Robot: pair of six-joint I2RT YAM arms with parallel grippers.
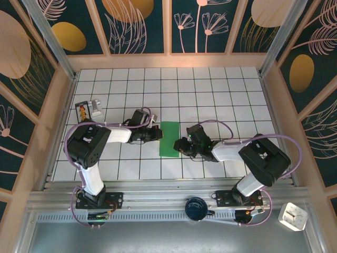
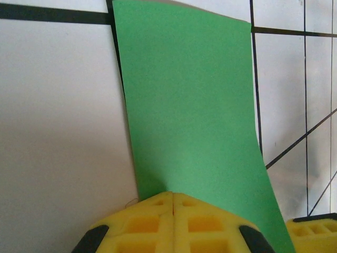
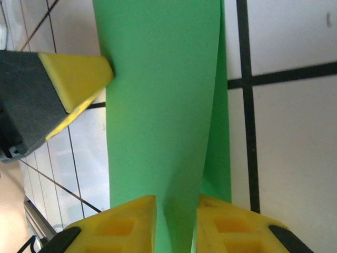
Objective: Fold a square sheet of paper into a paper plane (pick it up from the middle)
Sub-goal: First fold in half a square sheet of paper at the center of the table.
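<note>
On the white tiled bench [image 1: 210, 84] lies the folded green square sheet of paper [image 1: 169, 139]. The left hand [image 1: 159, 133], pressed together, touches its left edge; the right hand [image 1: 182, 146] is closing on its 2 layers

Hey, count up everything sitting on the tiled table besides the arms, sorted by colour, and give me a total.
Green: 1, the folded paper
Black with orange marks: 1, small box
Grey: 1, small block beside the box
Total: 3
</note>
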